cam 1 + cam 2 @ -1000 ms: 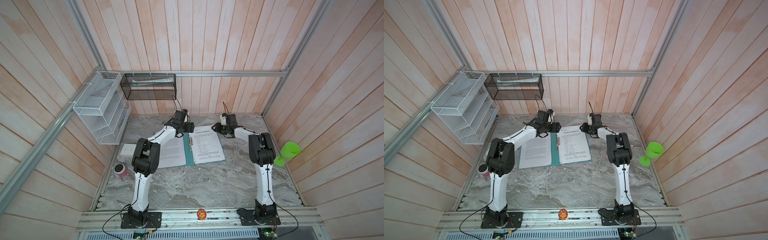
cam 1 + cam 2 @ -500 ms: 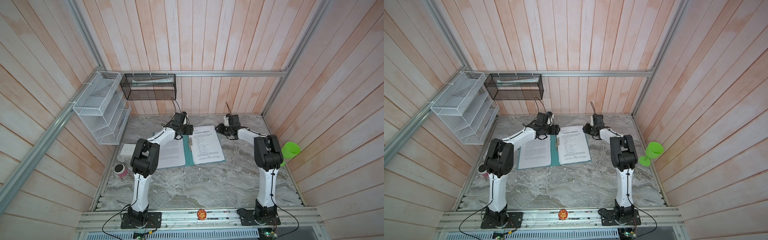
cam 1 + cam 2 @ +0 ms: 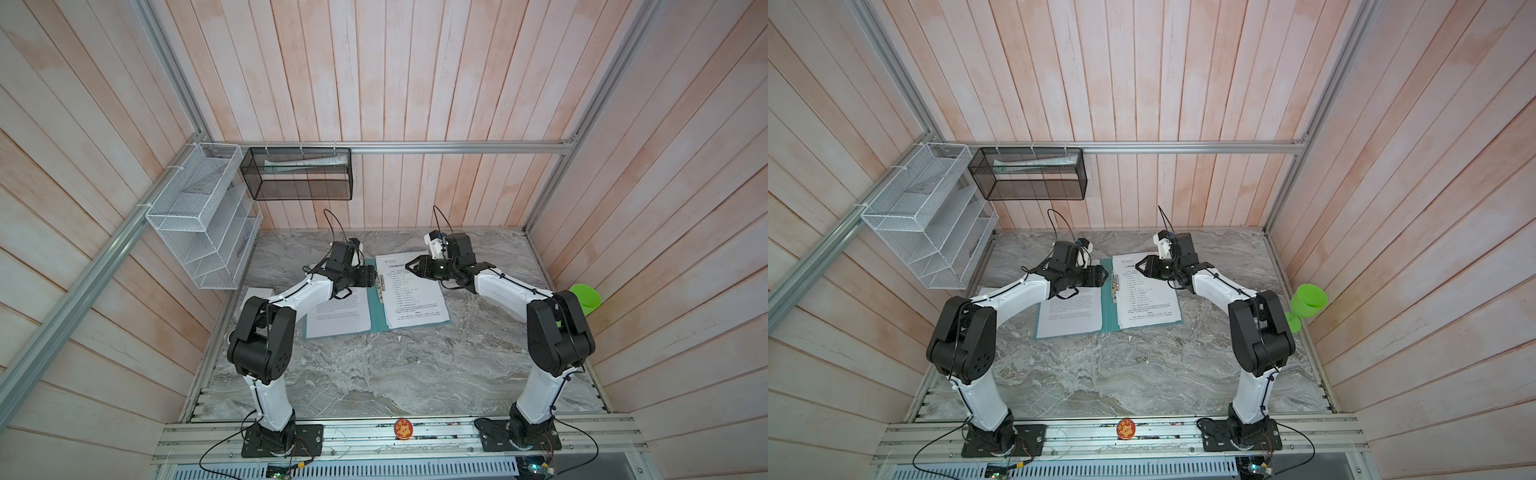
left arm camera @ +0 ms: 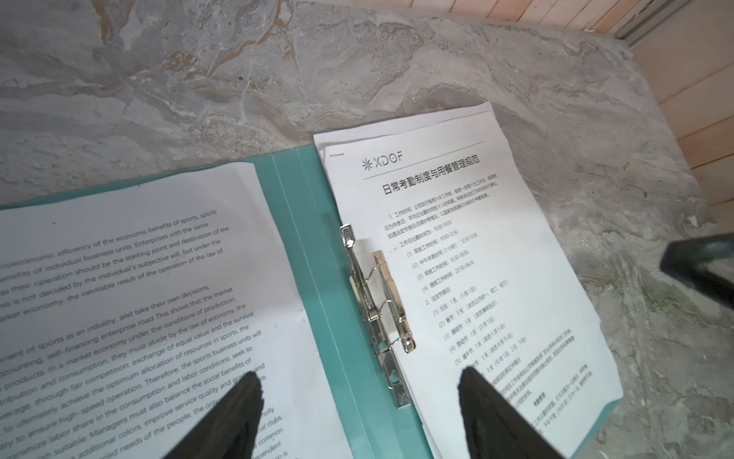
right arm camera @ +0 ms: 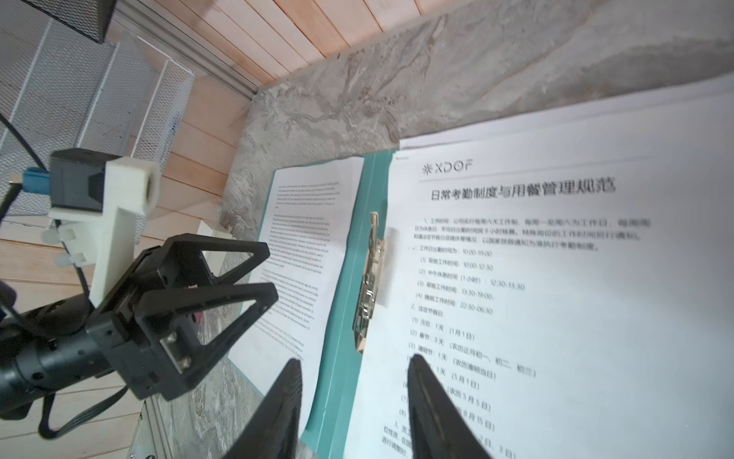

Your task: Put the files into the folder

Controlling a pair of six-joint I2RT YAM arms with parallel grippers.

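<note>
The folder [image 3: 376, 309] [image 3: 1108, 309] lies open and flat on the marble table [image 3: 374, 374], towards its far side, with the teal spine running near to far. The files are in two lots: a single sheet of English text [image 3: 343, 316] [image 4: 139, 278] on the left cover, and a slightly fanned stack headed in Chinese [image 3: 415, 299] [image 5: 556, 298] on the right cover. The stack's far edge pokes out past the folder's far edge.

A metal clip [image 4: 377, 302] [image 5: 369, 286] sits along the spine, right at the stack's left edge. Whether it presses on the sheets I cannot tell.

The left gripper [image 3: 374, 276] [image 3: 1105, 276] [image 4: 357, 375] reaches in from the left and hangs over the far part of the spine. Its jaws are spread wide and it holds nothing; one finger is over the left sheet and one over the stack.

The right gripper [image 3: 407, 264] [image 3: 1137, 266] [image 5: 354, 359] points left over the stack's far left corner, facing the left one across a small gap. Its jaws are partly apart, with nothing between them. Its tips are well clear of the paper.
</note>
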